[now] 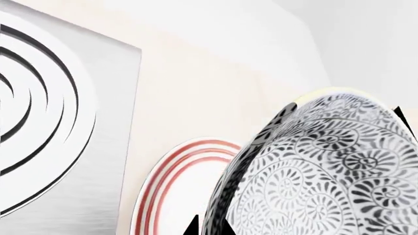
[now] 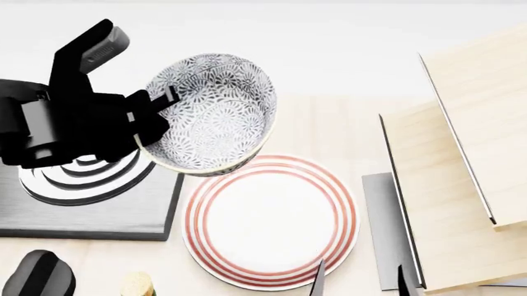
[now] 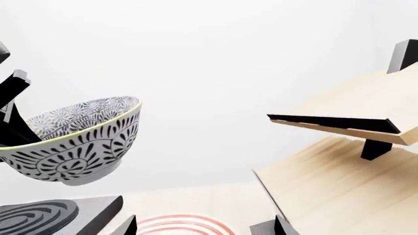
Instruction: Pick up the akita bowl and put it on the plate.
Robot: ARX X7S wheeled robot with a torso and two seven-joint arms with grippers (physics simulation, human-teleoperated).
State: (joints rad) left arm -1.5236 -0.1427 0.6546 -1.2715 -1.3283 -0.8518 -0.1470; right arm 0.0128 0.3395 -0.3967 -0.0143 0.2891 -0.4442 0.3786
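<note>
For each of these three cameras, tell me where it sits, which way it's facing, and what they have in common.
Head view: above, looking down at the plate and stove burner; the left gripper holds the akita bowl by its rim.
Left wrist view: behind the held akita bowl, facing the plate; dark fingers peek in.
Right wrist view: low, looking sideways at the lifted akita bowl; fingers at the edge.
All three show bowl and plate.
</note>
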